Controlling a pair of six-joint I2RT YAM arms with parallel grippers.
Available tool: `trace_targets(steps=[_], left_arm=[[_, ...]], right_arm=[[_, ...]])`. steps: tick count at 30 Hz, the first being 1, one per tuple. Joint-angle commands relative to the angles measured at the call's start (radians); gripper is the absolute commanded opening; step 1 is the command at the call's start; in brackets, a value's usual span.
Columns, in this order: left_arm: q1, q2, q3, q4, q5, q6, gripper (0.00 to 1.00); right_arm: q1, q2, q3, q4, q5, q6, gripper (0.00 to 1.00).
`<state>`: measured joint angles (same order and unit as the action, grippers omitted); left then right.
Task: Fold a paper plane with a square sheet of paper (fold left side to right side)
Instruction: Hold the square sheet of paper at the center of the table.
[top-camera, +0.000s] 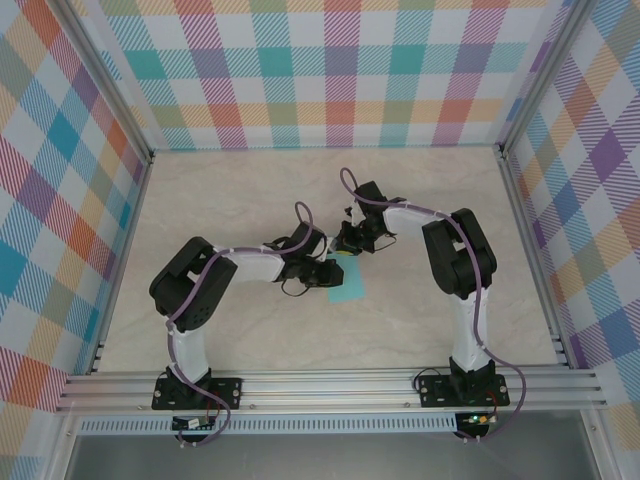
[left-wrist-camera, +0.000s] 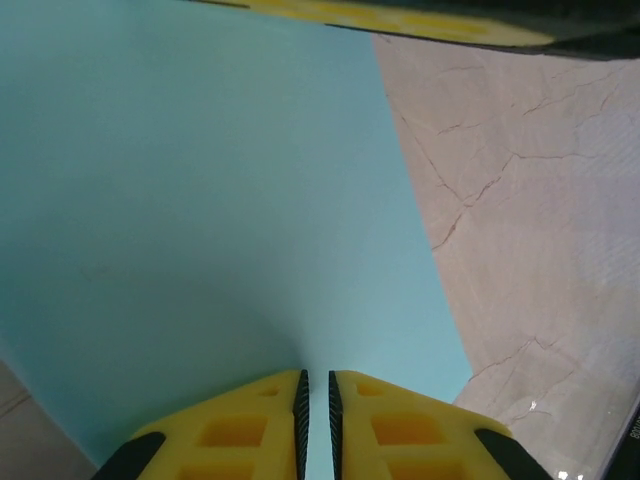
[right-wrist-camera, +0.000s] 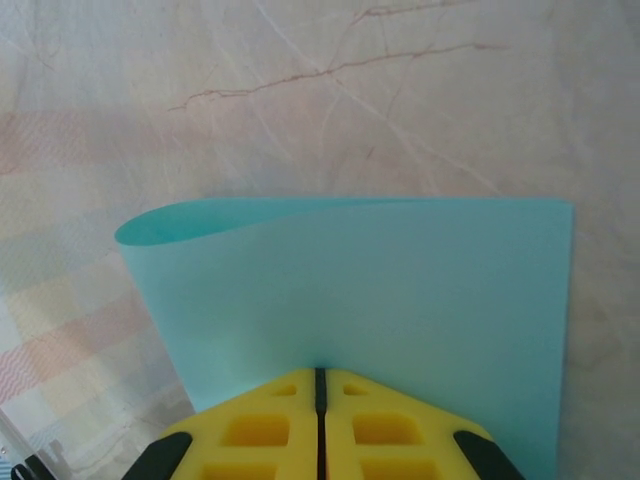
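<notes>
The square sheet of paper (top-camera: 348, 287) is turquoise and lies mid-table between the two arms. In the right wrist view the sheet (right-wrist-camera: 380, 280) is bent over, with a rounded loop at its upper left, and my right gripper (right-wrist-camera: 320, 372) is shut on its near edge. My left gripper (left-wrist-camera: 315, 378) has its yellow fingers almost together, and the sheet (left-wrist-camera: 220, 200) runs into the thin gap between the pads. From above, the left gripper (top-camera: 322, 272) is at the sheet's left side and the right gripper (top-camera: 350, 250) at its far edge. No paper plane shape is visible.
The marbled beige table (top-camera: 250, 200) spreads around the sheet. Pastel checked walls (top-camera: 320, 70) close in the back and both sides. An aluminium rail (top-camera: 330, 385) runs along the near edge by the arm bases. A yellow finger (left-wrist-camera: 400, 18) of the other gripper crosses the top of the left wrist view.
</notes>
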<state>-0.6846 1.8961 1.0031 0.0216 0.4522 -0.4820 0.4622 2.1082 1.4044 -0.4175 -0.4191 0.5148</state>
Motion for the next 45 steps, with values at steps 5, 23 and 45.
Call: trace_targets(steps=[5, 23, 45], left_arm=[[0.0, 0.015, -0.042, 0.009, -0.04, -0.016, 0.16], [-0.011, -0.022, -0.053, -0.007, -0.085, -0.033, 0.16], [-0.015, -0.034, 0.009, -0.015, -0.072, -0.046, 0.18]], right_arm=[[-0.012, -0.145, 0.027, -0.052, 0.061, -0.03, 0.2], [0.067, -0.542, -0.55, 0.103, 0.069, 0.092, 0.06], [0.089, -0.359, -0.533, 0.001, 0.213, 0.047, 0.05]])
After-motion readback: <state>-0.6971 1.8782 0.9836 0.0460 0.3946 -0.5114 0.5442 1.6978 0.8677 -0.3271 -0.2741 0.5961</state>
